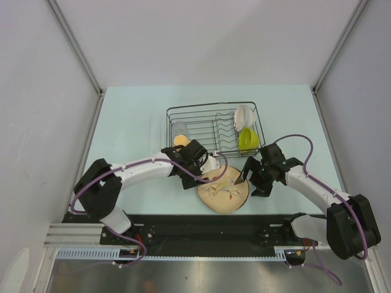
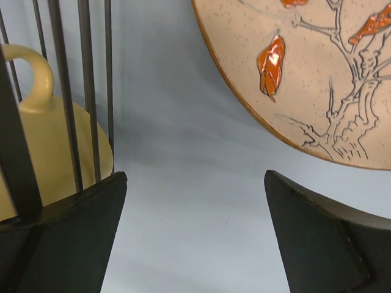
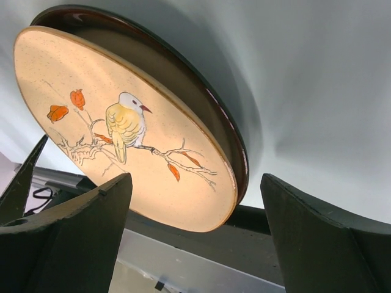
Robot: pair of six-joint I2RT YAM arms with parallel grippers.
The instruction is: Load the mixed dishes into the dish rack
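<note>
Most of the loading looks done. The wire rack (image 1: 208, 106) stands in the middle of the bench (image 1: 134, 122), and four of the dishes are already inside it. A clear glass (image 1: 178, 128) and a yellow-orange mug (image 1: 181, 140) are at its left end, and a white bowl (image 1: 243, 115) and a green bowl (image 1: 248, 139) are among the prongs at its right end. From above I cannot make out how the mug and glass are lying. What is left is the two big plates. They lie outside the rack, stacked flat on the bench between the rack's near side and the bench's near edge. The patterned plate (image 1: 223, 190), with a bird and orange leaves, is on top. The dark-rimmed plate (image 3: 227, 131) is under it, and only its rim shows past the upper one. Neither plate is held. The left fingers (image 1: 212, 166) are spread wide and empty just off the stack's far-left edge, close to the rack's near side, with the mug visible through the wires. The right fingers (image 1: 245, 173) are also apart and empty, lined up on the stack's right edge with the plate rims between them but not pinched. I judge the job roughly two-thirds complete. The hardest part remains, which is lifting each flat plate off the bench and standing it on edge between the prongs in the free middle of the rack.
</note>
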